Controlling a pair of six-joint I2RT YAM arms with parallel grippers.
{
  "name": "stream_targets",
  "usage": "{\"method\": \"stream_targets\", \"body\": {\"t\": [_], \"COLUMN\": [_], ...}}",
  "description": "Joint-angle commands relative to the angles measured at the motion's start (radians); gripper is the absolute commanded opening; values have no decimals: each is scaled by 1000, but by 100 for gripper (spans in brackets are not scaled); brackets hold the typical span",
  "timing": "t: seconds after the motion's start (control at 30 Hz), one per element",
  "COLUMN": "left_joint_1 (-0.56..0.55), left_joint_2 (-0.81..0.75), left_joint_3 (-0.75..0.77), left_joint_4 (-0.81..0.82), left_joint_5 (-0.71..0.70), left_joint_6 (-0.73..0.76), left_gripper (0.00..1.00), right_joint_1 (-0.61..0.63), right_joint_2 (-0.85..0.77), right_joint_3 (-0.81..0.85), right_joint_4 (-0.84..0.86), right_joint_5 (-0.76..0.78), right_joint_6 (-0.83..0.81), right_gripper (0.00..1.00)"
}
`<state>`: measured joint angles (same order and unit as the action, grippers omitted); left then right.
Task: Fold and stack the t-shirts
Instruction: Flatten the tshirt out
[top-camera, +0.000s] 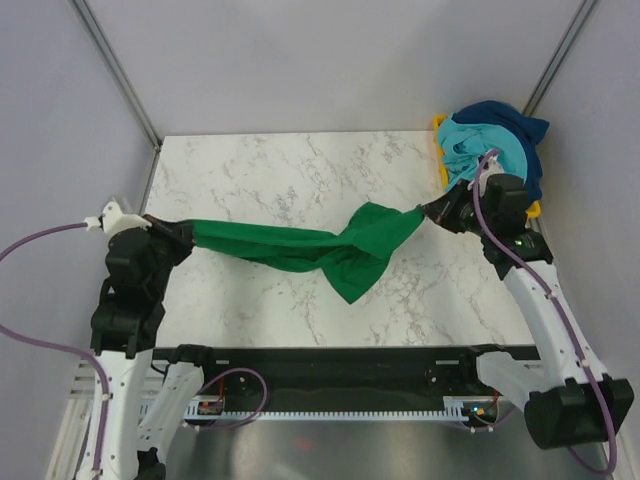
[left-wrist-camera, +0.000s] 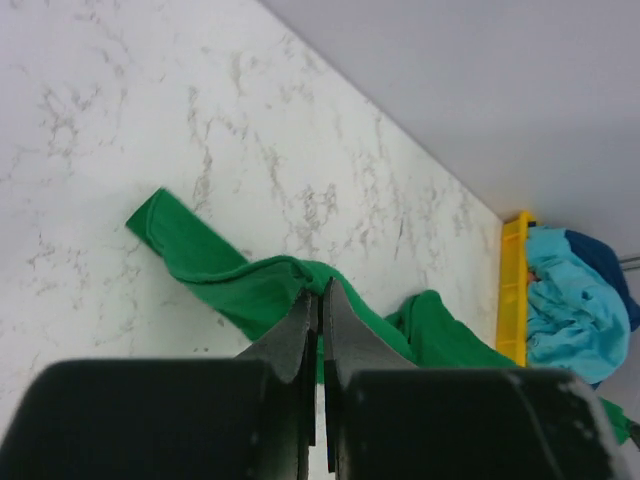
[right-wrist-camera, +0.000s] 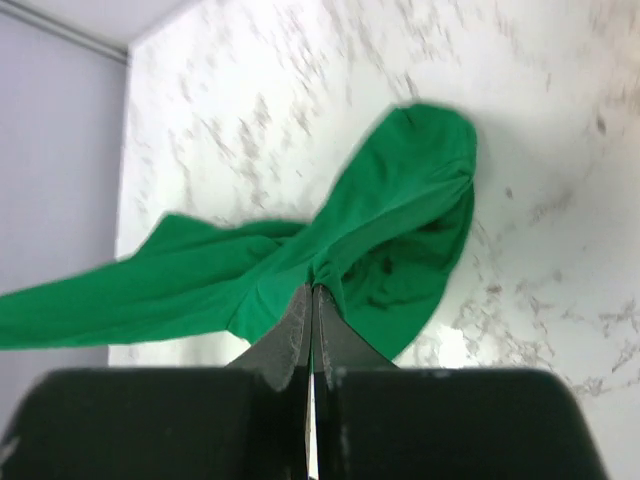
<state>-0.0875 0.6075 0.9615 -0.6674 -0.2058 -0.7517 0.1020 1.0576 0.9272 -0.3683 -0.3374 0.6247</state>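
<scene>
Stretching green t-shirt (top-camera: 310, 250) across marble table (top-camera: 260, 170), 9 to 3 o'clock, twisted mid-span, sagging at centre. Left gripper (top-camera: 190, 233) clamped shut on 9 o'clock end; right gripper (top-camera: 428, 211) clamped on 3 o'clock end. Turquoise t-shirt (top-camera: 475, 145), dark blue t-shirt (top-camera: 520, 127) heaped in yellow bin (top-camera: 438, 124), 1 o'clock. Advice: untwist first, tension even, lower flat before folding.

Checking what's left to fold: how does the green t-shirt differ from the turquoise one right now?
The green t-shirt is pulled out long between the shut jaws of the left gripper and right gripper; the turquoise t-shirt lies bunched in the yellow bin. Green is gripped at both ends; turquoise is held by neither. Neither is folded yet.
</scene>
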Motion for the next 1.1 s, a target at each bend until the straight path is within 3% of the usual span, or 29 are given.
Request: {"method": "stream_targets", "body": {"t": [0.0, 0.17, 0.33, 0.6, 0.7, 0.83, 1.07], "left_joint_1": [-1, -1, -1, -1, -1, -1, -1], "left_joint_2": [-26, -116, -163, -146, -98, 20, 397], "left_joint_3": [137, 272, 397, 606, 654, 669, 609], "left_joint_4": [-61, -61, -72, -49, -38, -52, -107], "left_joint_5": [35, 25, 52, 69, 59, 68, 117], "left_joint_6": [113, 164, 218, 288, 305, 327, 281], "left_gripper": [2, 2, 2, 2, 2, 2, 2], "right_joint_1": [2, 4, 4, 4, 2, 4, 4], "right_joint_2": [-108, -254, -382, -430, -365, -158, 237], "right_joint_3": [203, 476, 648, 939, 1048, 1122, 1023], "right_joint_4": [-199, -325, -396, -426, -417, -414, -322], "right_joint_5": [69, 152, 241, 422, 449, 428, 397], "right_joint_6": [0, -13, 17, -60, -100, -115, -134], "right_gripper": [0, 0, 0, 0, 0, 0, 0]}}
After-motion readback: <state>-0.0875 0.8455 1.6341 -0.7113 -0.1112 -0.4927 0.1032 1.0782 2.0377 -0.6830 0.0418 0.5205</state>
